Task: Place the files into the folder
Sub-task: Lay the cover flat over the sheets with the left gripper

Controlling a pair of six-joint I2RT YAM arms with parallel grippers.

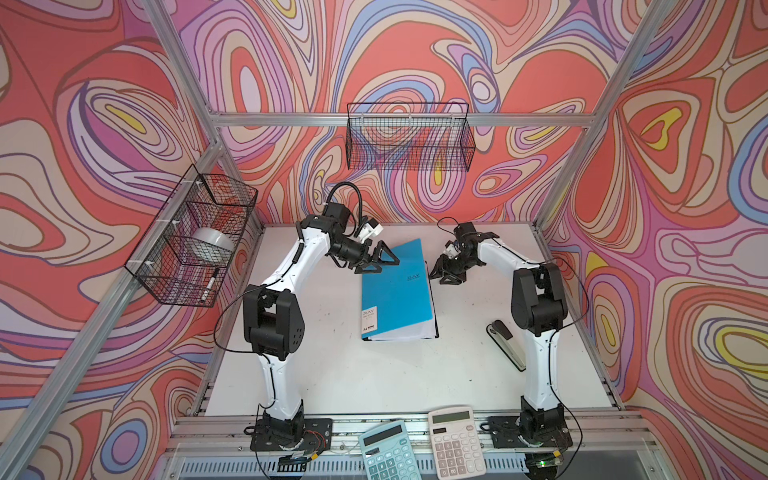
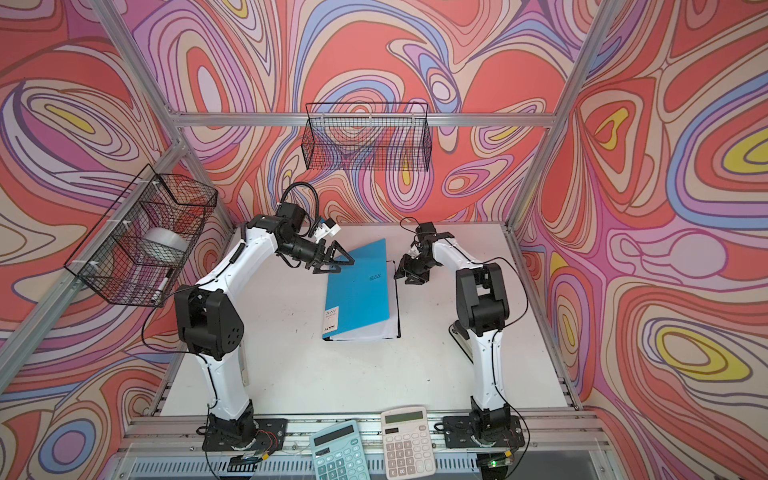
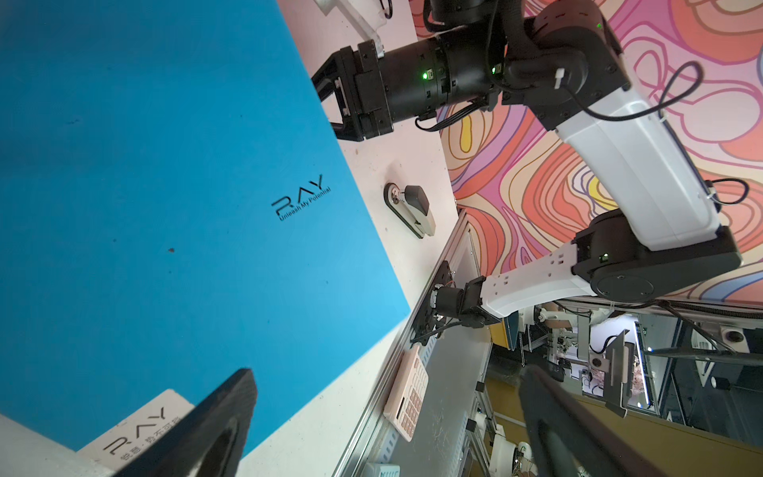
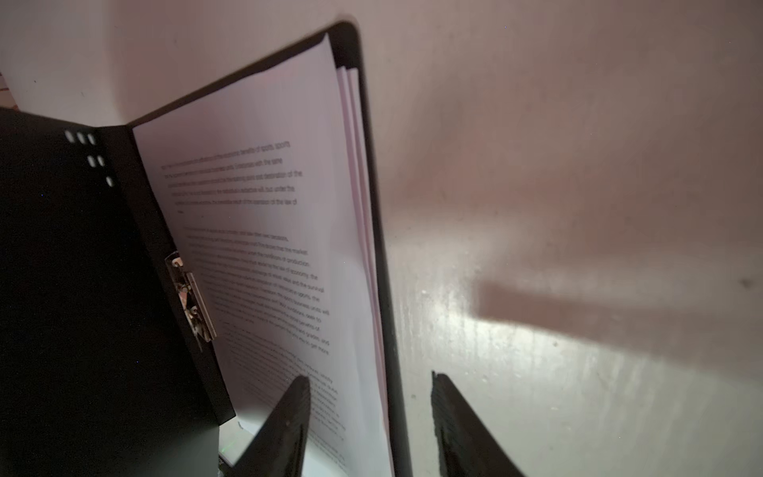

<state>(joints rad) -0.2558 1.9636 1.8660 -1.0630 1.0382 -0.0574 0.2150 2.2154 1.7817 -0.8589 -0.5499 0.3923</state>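
Leftward, my left gripper [image 1: 380,264] hangs jaws wide, empty, at the folder [image 1: 395,291]'s half-raised cover. The files [image 4: 268,247] lie inside. My right gripper [image 1: 444,274], jaws half-spread, straddles their outer edge, likely to square them.

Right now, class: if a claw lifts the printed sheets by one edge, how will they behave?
The files are thin sheets, so probably floppy. Their edges fan apart, so they may slide separately. Few sheets: likely light.
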